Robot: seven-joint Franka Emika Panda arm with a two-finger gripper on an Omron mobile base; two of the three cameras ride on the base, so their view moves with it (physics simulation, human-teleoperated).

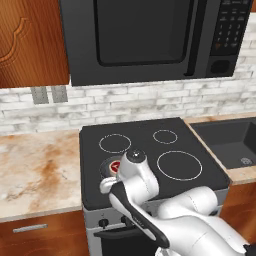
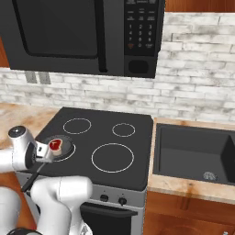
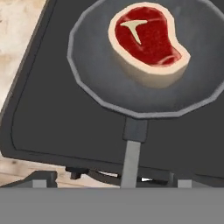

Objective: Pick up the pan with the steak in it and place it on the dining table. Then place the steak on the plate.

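Brick wall ran behind the cooking area, pale and whitewashed, with a wooden cabinet and a large black microwave mounted above it. Marbled beige-and-rust counters lay on both sides of a black stove, whose glass top carried white burner rings. To the right of the stove a dark sink was set into the counter.

On the stove's front-left burner sat the pan, small, round and black, with its long handle reaching toward the stove's front edge and out past it. The steak lay inside the pan, toward the far side of it in the hand view, red with a pale fat rim and a white bone mark.

The white arm bent low over the front of the stove, its wrist above the pan's near side. The gripper hung over the handle, close to where it joins the pan. Whether the fingers were spread or pressed together could not be told from these views, nor whether they touched the handle.
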